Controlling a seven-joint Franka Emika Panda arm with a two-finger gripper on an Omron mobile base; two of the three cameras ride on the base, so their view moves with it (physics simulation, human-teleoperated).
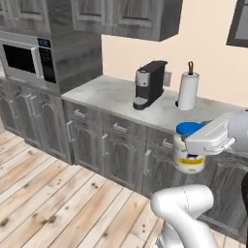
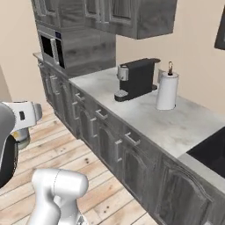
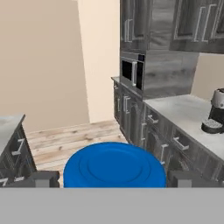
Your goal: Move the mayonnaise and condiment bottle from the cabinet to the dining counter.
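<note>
- Left base view, 9 o'clock: microwave (image 1: 26, 59) built into dark grey cabinetry, under the upper wall cabinet (image 1: 121, 17) whose doors are closed.
- Centre: coffee machine (image 1: 149, 83) on the marble worktop (image 1: 104, 92); paper towel roll (image 1: 188, 89) just beside it toward 3 o'clock, upright on its holder.
- 4 o'clock: mayonnaise (image 1: 188, 155) held in the air in front of the lower drawers, upright, blue lid up, yellow-blue label facing the camera.
- Gripper (image 1: 193, 156) grasps the jar from the right, jaws spread wide across its body (fingers mostly hidden behind the white hand).
- Right base view, 9 o'clock: hand and a sliver of the jar (image 2: 22, 139) over the wood floor (image 2: 66, 154).
- Same view, 4 o'clock: black cooktop (image 2: 211, 154) set in the worktop.
- Hand view, 6 o'clock: blue lid (image 3: 114, 165) sits between the two dark fingertips (image 3: 43, 178), one on each side.
- Hand view, 9 o'clock: edge of another counter (image 3: 9, 124) with a pale top; whether it is the dining counter, cannot tell.
</note>
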